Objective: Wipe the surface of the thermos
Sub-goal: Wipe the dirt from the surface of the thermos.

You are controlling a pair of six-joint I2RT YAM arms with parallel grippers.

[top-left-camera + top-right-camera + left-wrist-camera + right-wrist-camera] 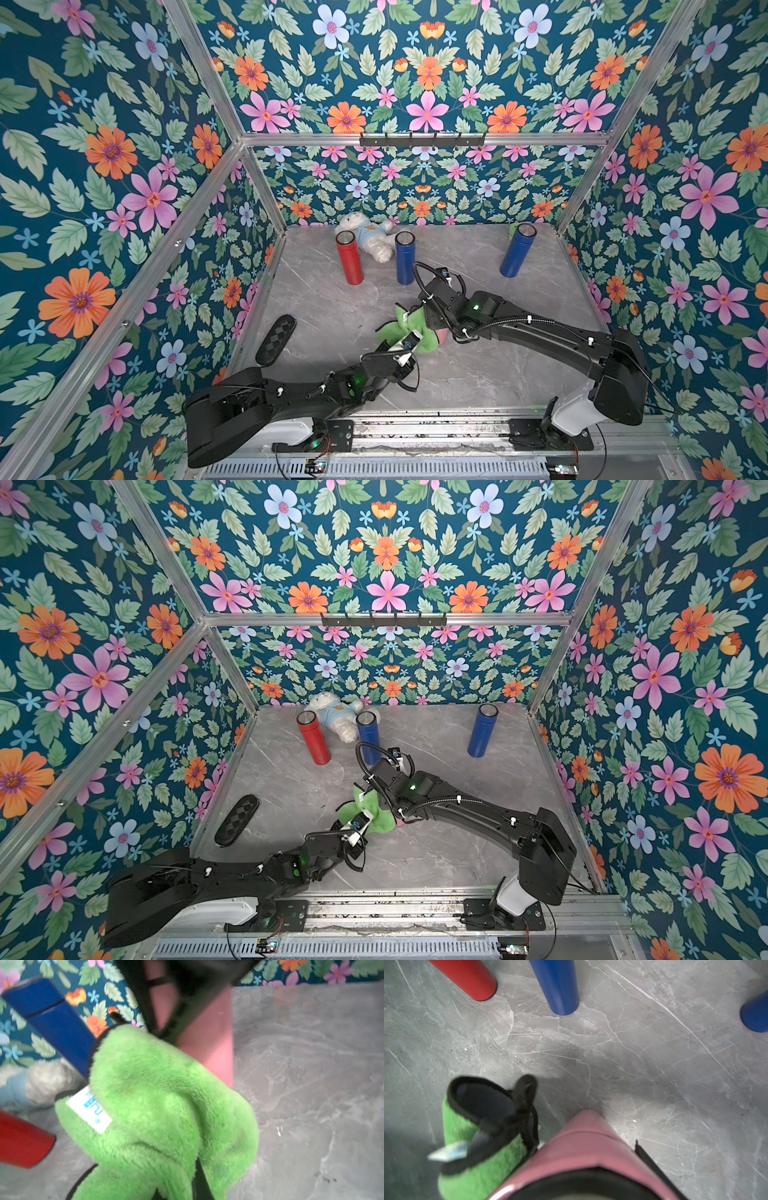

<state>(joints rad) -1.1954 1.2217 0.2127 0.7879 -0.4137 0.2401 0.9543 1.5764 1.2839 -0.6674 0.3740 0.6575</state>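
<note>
In both top views the pink thermos (pixel 442 336) (pixel 400 821) sat low and centre in the frame. It was almost wholly hidden under the right arm (pixel 540 332) and the green cloth (pixel 405 328), and only a sliver of pink showed. The right wrist view cut off its upper end at the bottom edge. Whether its base touched the grey marble table (pixel 478 374) could not be told. The left wrist view was blurred, and the cloth filled its middle, burying the fingers of the left gripper (pixel 415 334).

At the upper centre of the table lay a white plush toy (pixel 370 237), between an upright red thermos (pixel 349 257) and a blue thermos (pixel 405 257). A second blue thermos (pixel 517 251) stood well apart at the upper right. A black oval case (pixel 275 340) lay at the table's lower left. A small green thing (pixel 514 227) behind the second blue thermos was too hidden to identify.

The right arm reached in from the lower right and bent downward, with the right gripper (pixel 166 1022) grasping the pink thermos near its top. The left arm (pixel 311 395) stretched low from the lower left. Its pincer was clenched on the cloth, which lay against the thermos's side.
</note>
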